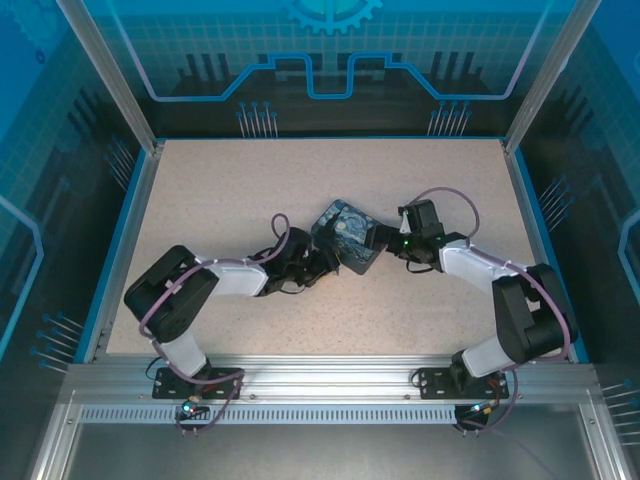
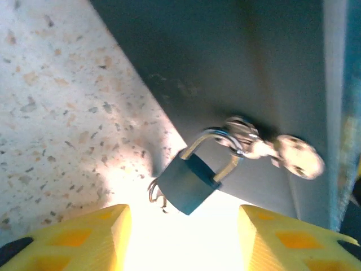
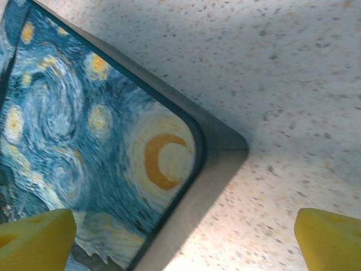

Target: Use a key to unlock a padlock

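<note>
Tin (image 1: 345, 235) lies mid-table (image 1: 250, 180), with the left gripper (image 1: 318, 262) just beside its left edge, the right gripper (image 1: 388, 243) just beside its right corner, and the padlock (image 2: 189, 180) against the tin's side wall, just ahead of the left gripper's fingers (image 2: 84, 237).

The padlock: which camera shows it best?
The left wrist view: the padlock is close up, body and shackle clear. From above it is too small to make out; the right wrist camera faces the tin.

The key (image 2: 296, 158) is blurred and washed out — the tin (image 3: 84, 141) runs past the edge.
</note>
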You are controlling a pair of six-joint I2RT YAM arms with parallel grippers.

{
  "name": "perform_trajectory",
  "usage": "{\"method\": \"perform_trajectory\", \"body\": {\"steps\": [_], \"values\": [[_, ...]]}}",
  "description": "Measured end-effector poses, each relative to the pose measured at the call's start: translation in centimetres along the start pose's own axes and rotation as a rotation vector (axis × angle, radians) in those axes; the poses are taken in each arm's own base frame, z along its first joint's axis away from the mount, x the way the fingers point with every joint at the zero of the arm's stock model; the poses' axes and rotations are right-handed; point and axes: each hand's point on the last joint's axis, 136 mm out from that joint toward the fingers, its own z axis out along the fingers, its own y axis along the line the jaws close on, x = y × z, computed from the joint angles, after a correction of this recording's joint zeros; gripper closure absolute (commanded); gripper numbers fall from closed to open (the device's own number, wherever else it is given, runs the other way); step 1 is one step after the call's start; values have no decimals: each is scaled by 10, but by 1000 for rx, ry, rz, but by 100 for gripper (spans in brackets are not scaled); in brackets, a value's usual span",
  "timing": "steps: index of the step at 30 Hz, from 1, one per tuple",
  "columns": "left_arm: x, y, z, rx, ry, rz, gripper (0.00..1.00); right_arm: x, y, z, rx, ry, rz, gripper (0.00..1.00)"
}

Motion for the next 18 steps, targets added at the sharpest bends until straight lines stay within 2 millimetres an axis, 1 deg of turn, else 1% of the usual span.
{"method": "perform_trajectory", "body": {"steps": [2,4,7,9,11,15,18], "values": [[-5,-12,-13,19,-25,48,30,-1,5,6,-32,11,12,0],[-12,-30,-32,50,-63,107,24,-4,10,12,-60,23,23,0],[-27,-58,-58,93,-124,182,19,-11,20,20,-101,34,26,0],[-41,-68,-74,114,-168,213,18,-20,29,26,-129,39,22,1],[-56,-68,-88,113,-209,222,18,-33,42,33,-170,42,14,1],[-86,-51,-106,67,-274,208,17,-60,69,48,-265,35,-10,0],[-102,-39,-117,47,-302,187,17,-75,82,63,-312,35,-24,0]]}}
